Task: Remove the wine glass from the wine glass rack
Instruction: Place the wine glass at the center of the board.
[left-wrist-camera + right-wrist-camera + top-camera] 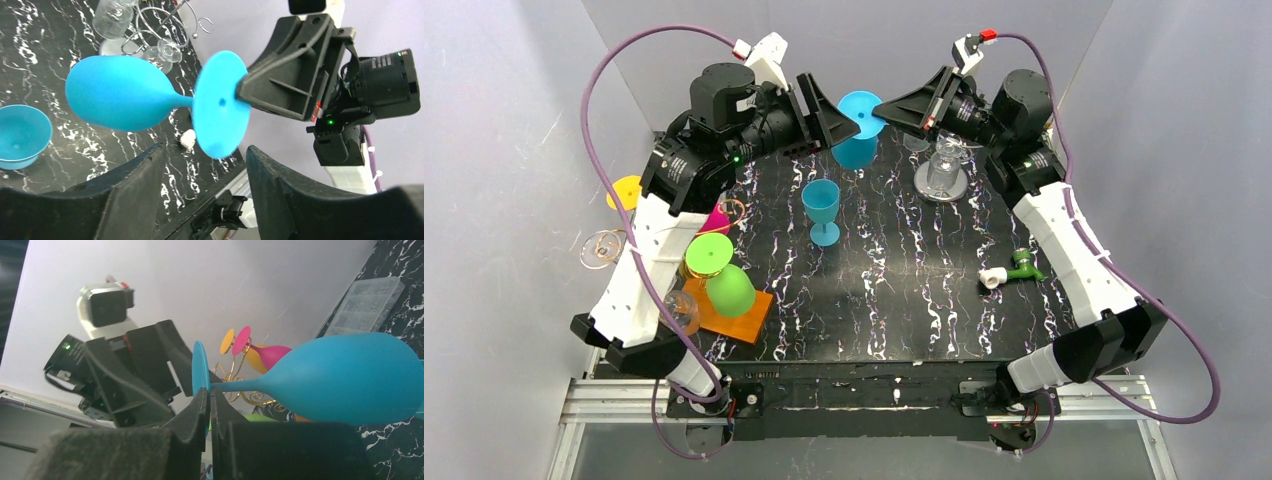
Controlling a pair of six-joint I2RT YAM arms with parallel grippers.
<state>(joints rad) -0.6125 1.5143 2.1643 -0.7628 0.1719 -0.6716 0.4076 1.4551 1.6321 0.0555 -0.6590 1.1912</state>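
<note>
The blue wine glass (858, 120) seems already off the wine glass rack (941, 185), its foot clamped in the jaws of the right gripper (209, 395), while the left gripper (205, 152) jaws stand apart.

Three plain walls close in the surface (894, 300): a back wall (854, 40), a left wall (494, 150) and a right wall (1194, 130), all pale grey with a faint lilac cast. The left wall carries a few thin scratches. The surface is black, streaked with white veins like marble, and it shines slightly under soft, even light that throws only weak shadows. Along its near edge runs a grooved silver metal rail (604, 400). Below the rail lies a dull grey stretch (854, 460); whether that is the floor cannot be told.
</note>
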